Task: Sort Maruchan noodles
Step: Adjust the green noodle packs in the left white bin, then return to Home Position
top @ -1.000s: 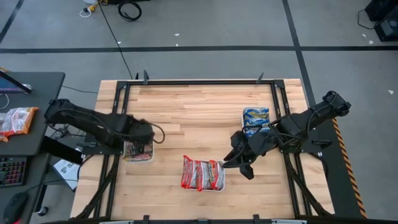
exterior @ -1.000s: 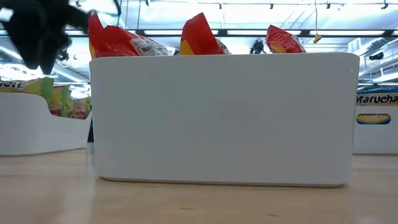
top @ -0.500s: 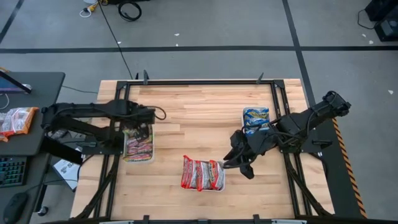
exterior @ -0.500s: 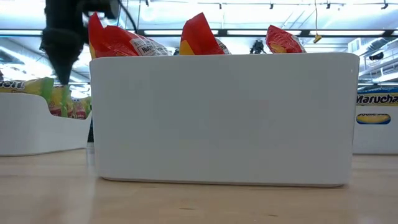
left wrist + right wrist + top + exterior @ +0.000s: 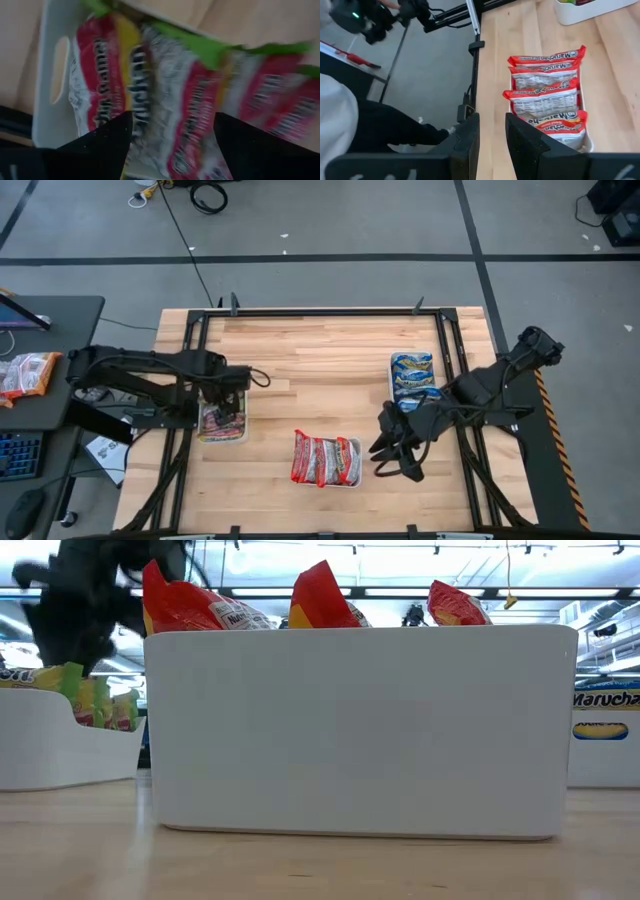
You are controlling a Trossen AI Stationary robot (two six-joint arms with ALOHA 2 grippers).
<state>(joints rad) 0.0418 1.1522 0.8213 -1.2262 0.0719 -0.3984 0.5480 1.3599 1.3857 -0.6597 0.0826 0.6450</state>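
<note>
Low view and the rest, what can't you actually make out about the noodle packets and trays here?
- Low view: the white plastic middle tray wall hides all but the tops of the red crinkly packets.
- High view: the right arm covers part of the blue-and-yellow packets.
- Left wrist view: motion blur smears the print on the yellow-orange-green packets.
- Exact packet counts: undeterminable.

High view: overhead, straight down, whole table (image 5: 320, 360) and both arms. Low view: table height, level, very near white tray (image 5: 360, 730) with red packets (image 5: 320, 600). Left wrist view: close down onto yellow-green packets (image 5: 200, 100) in tray. Right wrist view: farther off, red packets tray, table edge, floor. Red tray shared by high, low, right wrist views.
</note>
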